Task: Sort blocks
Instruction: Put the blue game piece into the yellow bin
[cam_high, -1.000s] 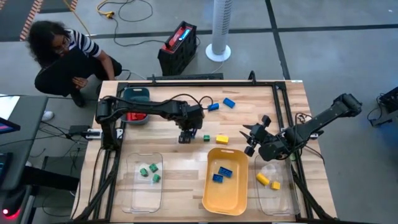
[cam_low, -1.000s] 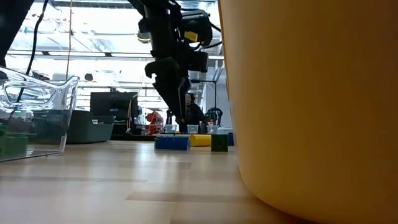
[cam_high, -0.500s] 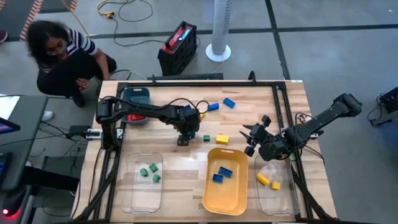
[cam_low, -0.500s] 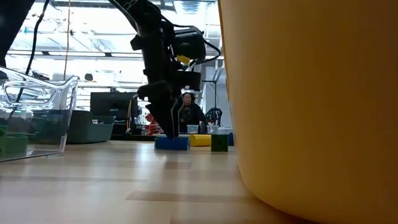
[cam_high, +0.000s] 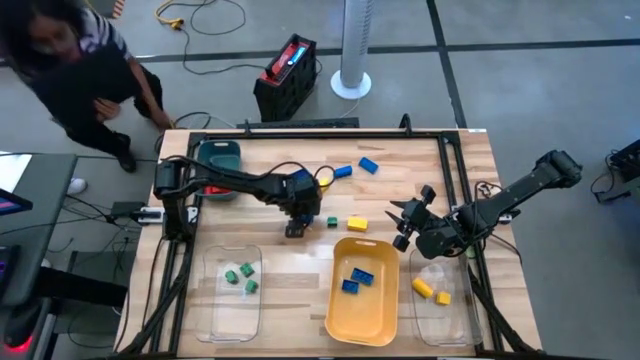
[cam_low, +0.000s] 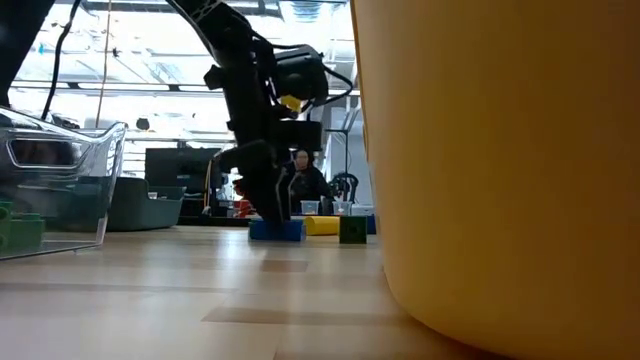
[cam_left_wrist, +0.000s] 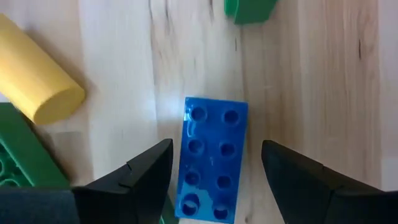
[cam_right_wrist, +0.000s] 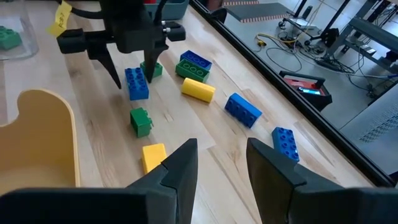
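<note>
A blue block (cam_left_wrist: 211, 158) lies flat on the wooden table, studs up. My left gripper (cam_left_wrist: 216, 144) points down over it, open, with one finger on each long side of the block and a gap to each. The low view shows the same blue block (cam_low: 276, 230) under the left gripper (cam_low: 268, 205). Around them lie a small green block (cam_high: 331, 221), a yellow block (cam_high: 357, 224) and a yellow cylinder (cam_left_wrist: 40, 93). My right gripper (cam_high: 400, 225) hangs open and empty above the table's right part.
At the near edge stand a yellow tray (cam_high: 335, 300) with two blue blocks, a clear tray (cam_high: 212, 300) with green blocks, and another clear tray (cam_high: 455, 320) with yellow ones. A teal tray (cam_high: 218, 150) stands at the far left. Two blue blocks (cam_high: 356, 168) lie farther back.
My left gripper has come down toward the table, and its open fingers now stand on either side of the blue block. The block has not moved. A person beyond the table's far left corner has shifted.
</note>
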